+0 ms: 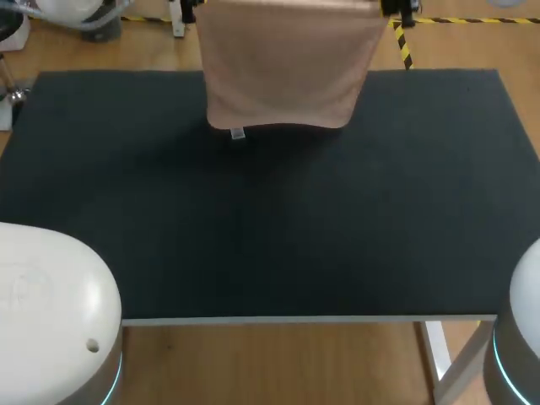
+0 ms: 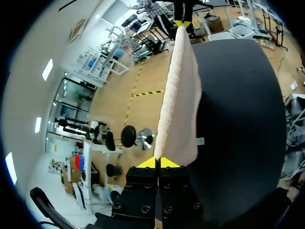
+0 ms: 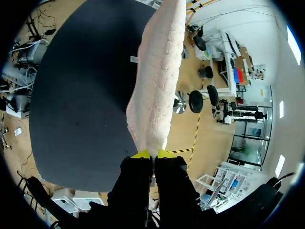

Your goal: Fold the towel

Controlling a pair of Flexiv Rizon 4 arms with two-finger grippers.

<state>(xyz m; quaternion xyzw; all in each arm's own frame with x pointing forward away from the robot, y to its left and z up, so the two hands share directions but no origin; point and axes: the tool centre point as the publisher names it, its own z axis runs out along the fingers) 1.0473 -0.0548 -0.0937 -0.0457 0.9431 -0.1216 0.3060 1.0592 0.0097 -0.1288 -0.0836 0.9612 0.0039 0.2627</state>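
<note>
Towel [image 1: 287, 67] in left gripper [image 2: 157, 162], right gripper [image 3: 152, 153]

A robotics lab: we work at a black-matted table [image 1: 270, 236], our white-cased left arm [image 1: 51, 312] and right arm [image 1: 523, 337] flanking its near edge, while the yellow-tipped left gripper [image 2: 157, 161] and right gripper [image 3: 152, 153] pinch a pale pink towel [image 1: 287, 67] above the table's far edge.

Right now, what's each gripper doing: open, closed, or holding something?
Left gripper: jaws closed, holding the towel by one top corner.
Right gripper: jaws closed, holding the towel's other top corner.
</note>
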